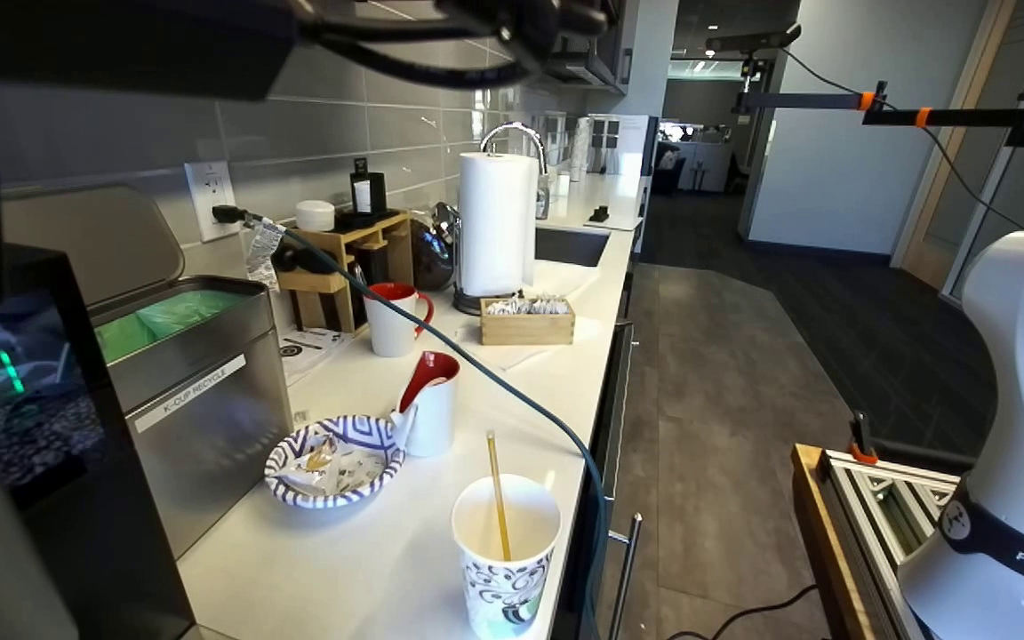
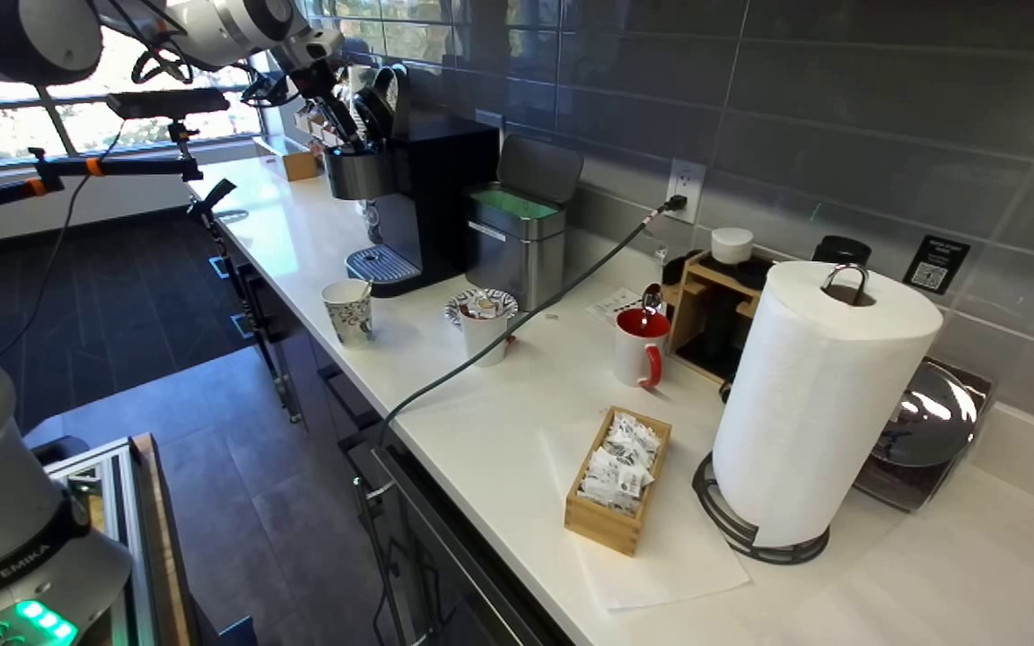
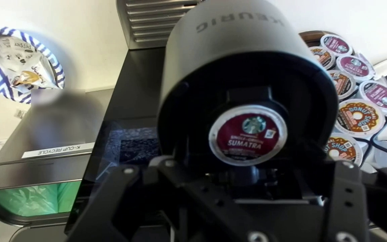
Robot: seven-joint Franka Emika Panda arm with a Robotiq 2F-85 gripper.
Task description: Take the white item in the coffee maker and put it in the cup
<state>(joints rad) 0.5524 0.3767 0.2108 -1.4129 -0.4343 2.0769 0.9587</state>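
The black coffee maker [image 2: 450, 161] stands on the counter; its grey front marked KEURIG [image 3: 237, 30] is close in the wrist view. Its top is raised. A white-rimmed coffee pod [image 3: 248, 135] with a dark red lid sits in its holder. My gripper [image 3: 252, 168] is open above the machine, its fingers spread to either side below the pod in the picture; the fingertips are dark and hard to make out. In an exterior view the gripper [image 2: 354, 135] points down into the machine's top. The patterned white cup [image 1: 505, 591] stands upright with a brown stirrer, also here [image 2: 349, 316].
A blue-and-white bowl [image 1: 321, 500] of packets and a red-lined white mug [image 1: 434, 418] stand near the cup. A steel recycle bin [image 2: 535, 260] stands beside the machine. Several pods [image 3: 360, 116] lie on its other side. A cable [image 1: 512, 389] crosses over the counter.
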